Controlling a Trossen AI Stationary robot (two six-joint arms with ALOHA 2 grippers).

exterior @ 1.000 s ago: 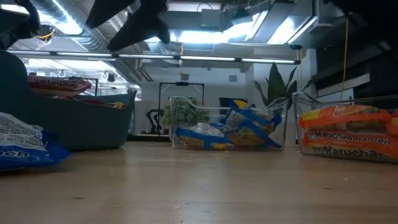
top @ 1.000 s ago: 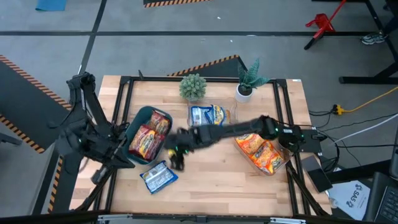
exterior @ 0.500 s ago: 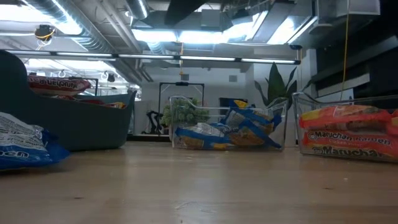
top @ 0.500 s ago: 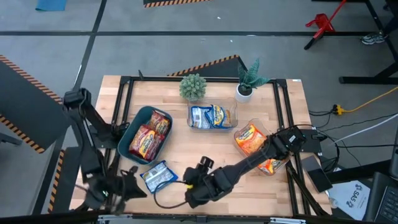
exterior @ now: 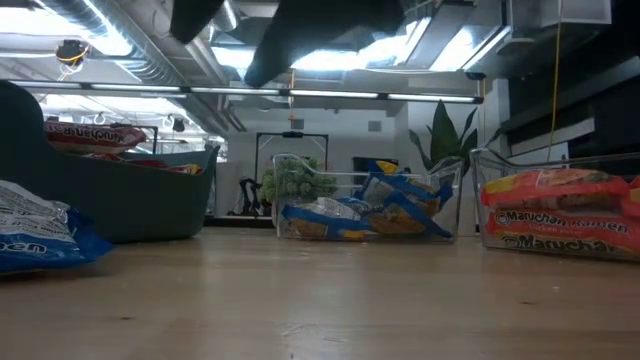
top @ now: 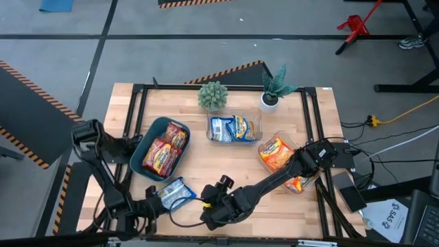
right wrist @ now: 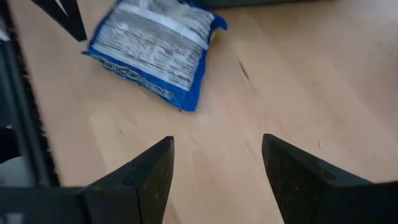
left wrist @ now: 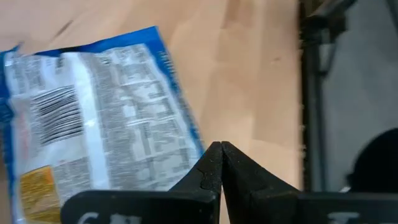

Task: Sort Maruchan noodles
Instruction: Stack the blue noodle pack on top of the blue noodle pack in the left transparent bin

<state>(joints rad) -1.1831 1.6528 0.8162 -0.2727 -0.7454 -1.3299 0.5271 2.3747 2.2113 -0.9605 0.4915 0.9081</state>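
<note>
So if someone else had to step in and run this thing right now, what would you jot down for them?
Left gripper: shut, empty, near the table's front-left edge beside the loose blue packet.
Right gripper: open, empty, low over the front of the table, facing that same packet.
Done, as it looks: red-brown packets in the dark teal bin; blue packets in the middle clear tub; orange packets in the right clear tub.
Left: one blue packet lies on the bare wood in front of the bin, touched by neither gripper. It probably belongs in the middle tub.
</note>
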